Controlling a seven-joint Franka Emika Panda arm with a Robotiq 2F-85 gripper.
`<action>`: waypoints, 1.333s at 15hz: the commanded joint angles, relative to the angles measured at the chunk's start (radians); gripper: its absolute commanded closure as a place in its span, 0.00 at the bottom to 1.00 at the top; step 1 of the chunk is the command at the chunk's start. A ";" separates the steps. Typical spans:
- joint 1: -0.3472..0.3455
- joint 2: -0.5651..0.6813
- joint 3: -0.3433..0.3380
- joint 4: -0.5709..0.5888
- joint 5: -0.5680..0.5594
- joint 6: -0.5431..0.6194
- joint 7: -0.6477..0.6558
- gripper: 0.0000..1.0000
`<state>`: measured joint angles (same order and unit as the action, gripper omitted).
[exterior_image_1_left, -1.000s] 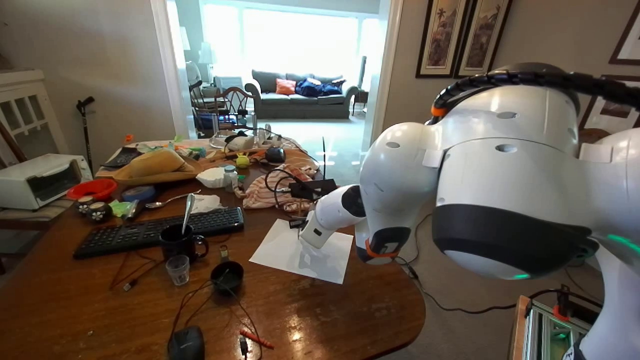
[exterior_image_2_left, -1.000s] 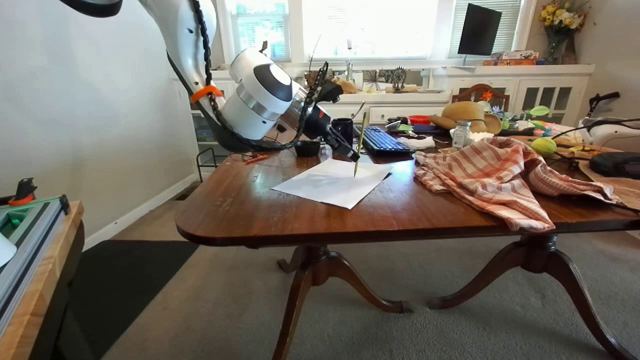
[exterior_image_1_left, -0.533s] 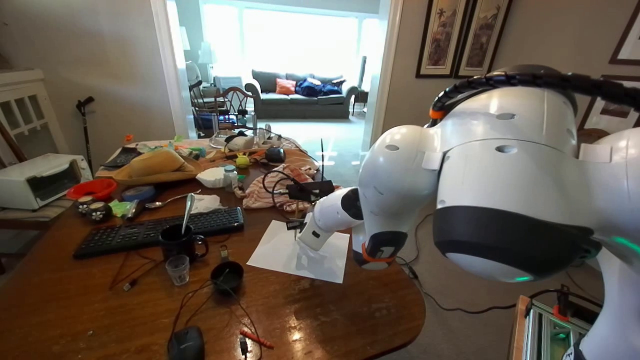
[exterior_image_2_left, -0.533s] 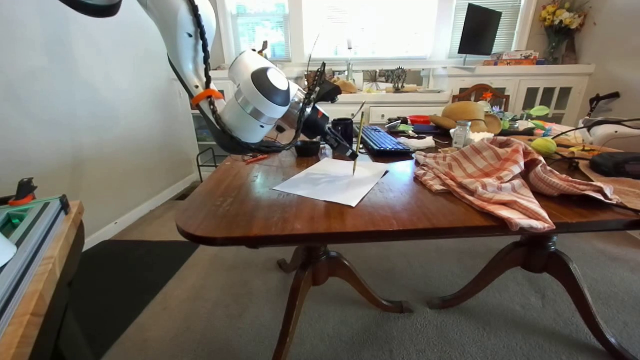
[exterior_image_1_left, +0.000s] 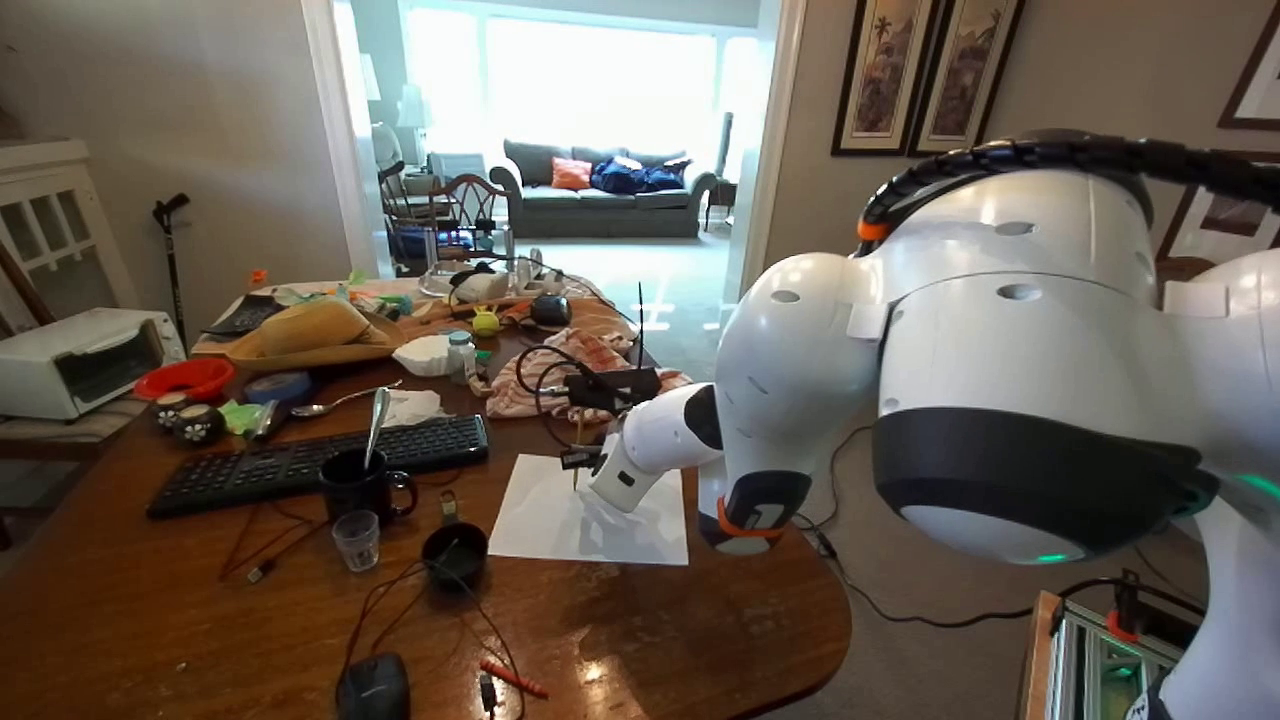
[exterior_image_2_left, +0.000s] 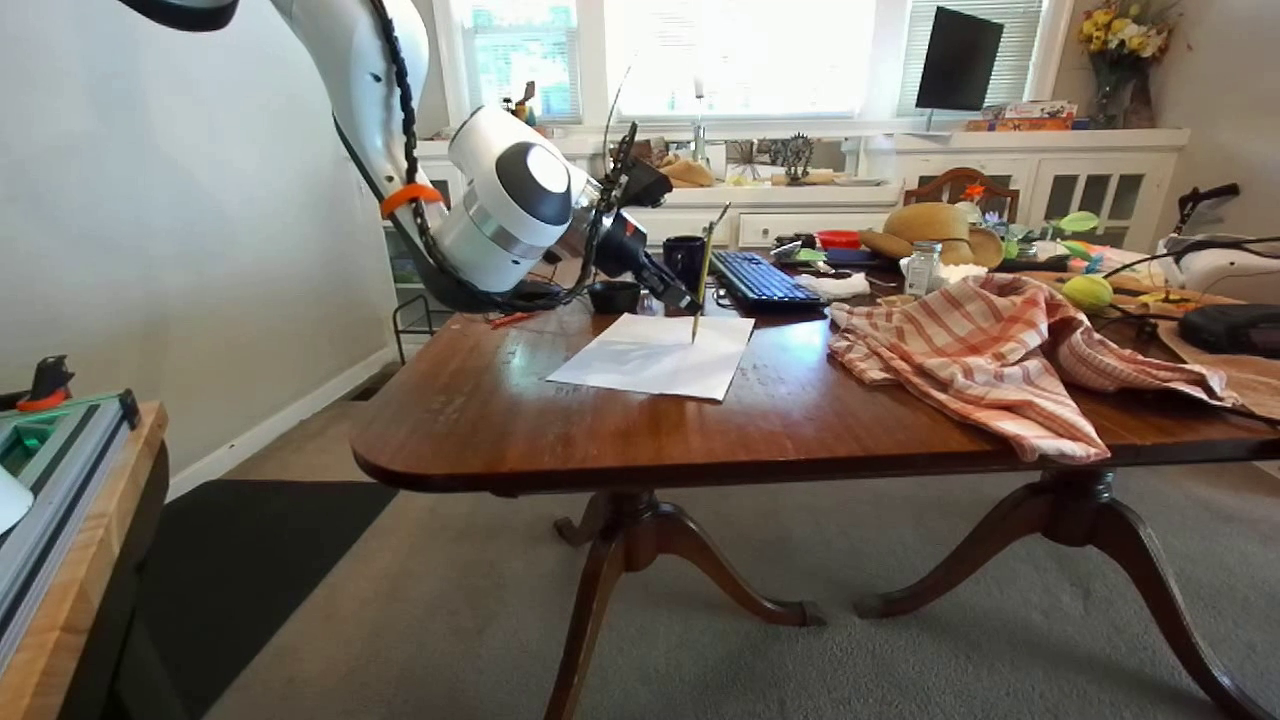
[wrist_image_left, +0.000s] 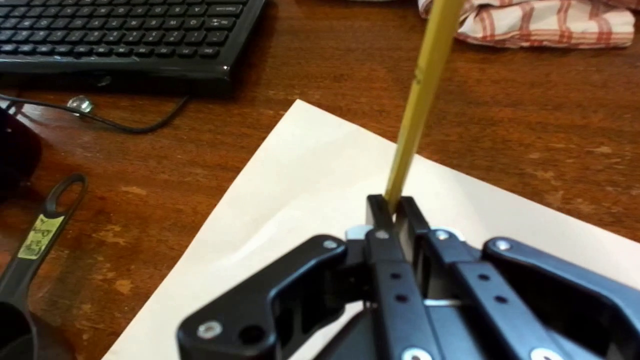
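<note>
Gray sofa below bright window

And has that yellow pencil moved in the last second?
Yes: in an exterior view, the yellow pencil has shifted toward picture left, away from the plaid dish towel.

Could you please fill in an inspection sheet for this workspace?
Surface: glossy brown table, worn in patches.
Job's things: yellow pencil, slightly tilted, point down over white paper; contact unclear.
Clutter: keyboard, black mug with metal utensil inside, clear cup, computer mouse, striped cloth, straw hat.
Gripper: shut, fingers pinching the pencil.
Cables: thin cable beside the keyboard; black cable across the carpet.
Surroundings: grey sofa, framed pictures.
</note>
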<state>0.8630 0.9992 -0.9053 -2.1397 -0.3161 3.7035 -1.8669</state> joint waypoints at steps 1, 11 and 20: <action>-0.022 -0.071 0.066 -0.059 0.008 0.025 -0.060 0.98; -0.057 -0.225 0.138 -0.181 0.018 0.006 -0.184 0.98; -0.149 -0.273 0.180 -0.200 0.060 -0.008 -0.302 0.98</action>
<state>0.7503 0.7662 -0.7618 -2.3188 -0.3003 3.7135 -2.0851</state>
